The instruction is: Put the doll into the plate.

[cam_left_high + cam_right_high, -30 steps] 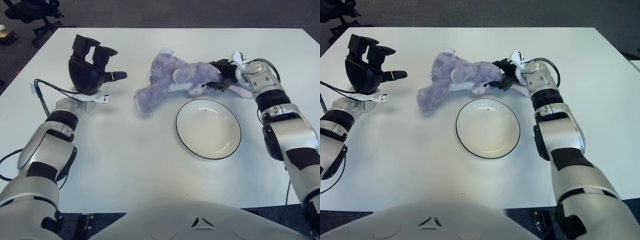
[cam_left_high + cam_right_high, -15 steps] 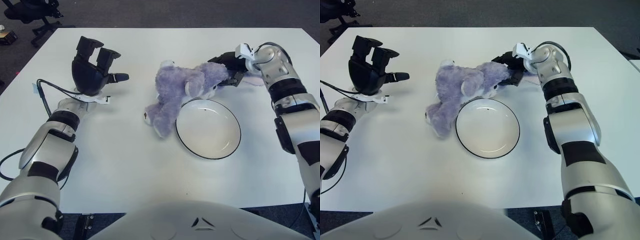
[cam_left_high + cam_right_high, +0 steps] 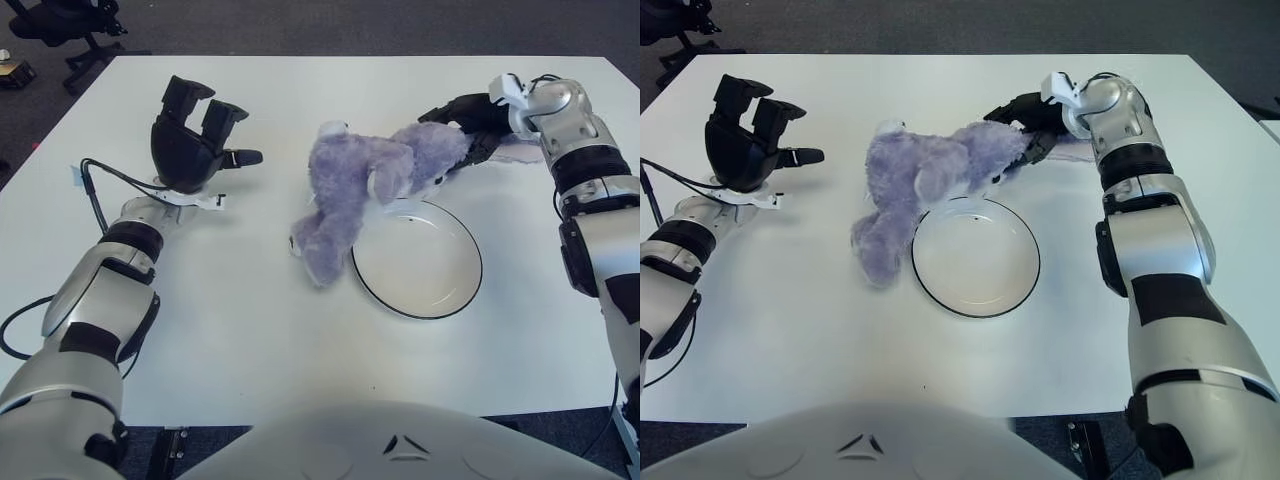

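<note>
A purple plush doll (image 3: 365, 190) hangs tilted over the table, its upper end gripped by my right hand (image 3: 470, 125) and its lower end drooping toward the table left of the plate. The white plate with a dark rim (image 3: 455, 295) lies just below and to the right of the doll; the doll's middle overlaps the plate's upper left rim. My right hand (image 3: 1030, 125) is shut on the doll at the far right of the table. My left hand (image 3: 195, 145) is raised at the left, well away from the doll, with its fingers spread and holding nothing.
A black cable (image 3: 95, 190) loops by my left wrist on the white table (image 3: 250, 330). A black office chair (image 3: 65, 25) stands on the floor beyond the table's far left corner.
My right hand has moved up and to the right, lifting the doll's upper end; the doll swung from lying flat to hanging at the plate's left rim. My left hand shifted slightly right.
</note>
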Tool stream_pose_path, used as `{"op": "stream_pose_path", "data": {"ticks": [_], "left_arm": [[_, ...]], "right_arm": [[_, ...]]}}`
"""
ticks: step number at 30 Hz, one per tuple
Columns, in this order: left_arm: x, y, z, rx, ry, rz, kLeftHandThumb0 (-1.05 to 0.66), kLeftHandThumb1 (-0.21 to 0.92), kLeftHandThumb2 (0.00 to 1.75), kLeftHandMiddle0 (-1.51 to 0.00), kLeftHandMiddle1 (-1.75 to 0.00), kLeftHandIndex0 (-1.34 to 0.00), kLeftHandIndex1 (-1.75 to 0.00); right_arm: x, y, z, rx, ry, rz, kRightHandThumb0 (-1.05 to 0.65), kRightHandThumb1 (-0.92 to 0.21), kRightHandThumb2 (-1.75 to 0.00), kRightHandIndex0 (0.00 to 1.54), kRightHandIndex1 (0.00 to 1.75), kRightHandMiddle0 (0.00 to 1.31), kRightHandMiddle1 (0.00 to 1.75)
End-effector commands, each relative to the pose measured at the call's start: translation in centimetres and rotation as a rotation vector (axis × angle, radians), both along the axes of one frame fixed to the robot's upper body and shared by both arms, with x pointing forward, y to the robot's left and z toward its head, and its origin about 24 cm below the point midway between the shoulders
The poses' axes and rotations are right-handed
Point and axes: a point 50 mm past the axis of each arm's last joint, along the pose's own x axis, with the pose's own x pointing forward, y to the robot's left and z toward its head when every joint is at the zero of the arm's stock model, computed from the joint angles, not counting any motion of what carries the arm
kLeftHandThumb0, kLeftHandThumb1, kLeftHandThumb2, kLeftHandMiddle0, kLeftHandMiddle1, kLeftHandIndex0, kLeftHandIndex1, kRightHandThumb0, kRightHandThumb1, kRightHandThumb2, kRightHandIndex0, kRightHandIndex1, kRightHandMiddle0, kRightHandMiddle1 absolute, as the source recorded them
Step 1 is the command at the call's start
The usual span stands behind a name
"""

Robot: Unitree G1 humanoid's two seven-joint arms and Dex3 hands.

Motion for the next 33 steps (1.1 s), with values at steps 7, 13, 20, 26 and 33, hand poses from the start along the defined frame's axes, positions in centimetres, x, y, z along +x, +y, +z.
{"op": "stream_pose_path", "data": {"ticks": [7, 13, 20, 26, 33], "left_arm": [[0.7, -0.7, 0.8, 0.015, -0.022, -0.011, 0.00, 0.92, 0.41, -0.29, -1.44, -0.26, -1.70], [0.8, -1.1, 0.8, 0.017, -0.021, -0.018, 0.00, 0.92, 0.41, -0.29, -1.44, -0.26, -1.69], [0.8, -1.3, 0.7, 0.021, -0.019, -0.027, 0.00, 0.92, 0.41, -0.28, -1.45, -0.26, -1.69], [0.8, -1.5, 0.6, 0.030, -0.014, -0.042, 0.00, 0.92, 0.42, -0.28, -1.46, -0.26, -1.69], [0.7, -1.5, 0.6, 0.034, -0.012, -0.046, 0.00, 0.92, 0.42, -0.27, -1.47, -0.26, -1.68]], "right_arm": [[0.3, 0.5, 2.3, 0.084, 0.056, -0.036, -0.52, -0.92, -0.40, 1.02, 1.75, 0.62, 1.74], [0.4, 0.3, 2.5, 0.108, 0.041, -0.064, -0.57, -0.92, -0.55, 0.84, 1.75, 0.45, 1.51], [0.9, -0.6, 2.8, 0.042, -0.235, -0.140, -0.58, -0.92, -0.64, 0.69, 1.30, 0.41, 0.87], [-0.3, -0.5, 1.9, -0.114, -0.812, -0.197, -0.54, -0.92, -0.57, 0.62, 1.11, 0.41, 0.76], [-1.1, -0.6, 1.6, -0.207, -0.947, -0.177, -0.50, -0.92, -0.35, 0.55, 0.96, 0.40, 0.56]]}}
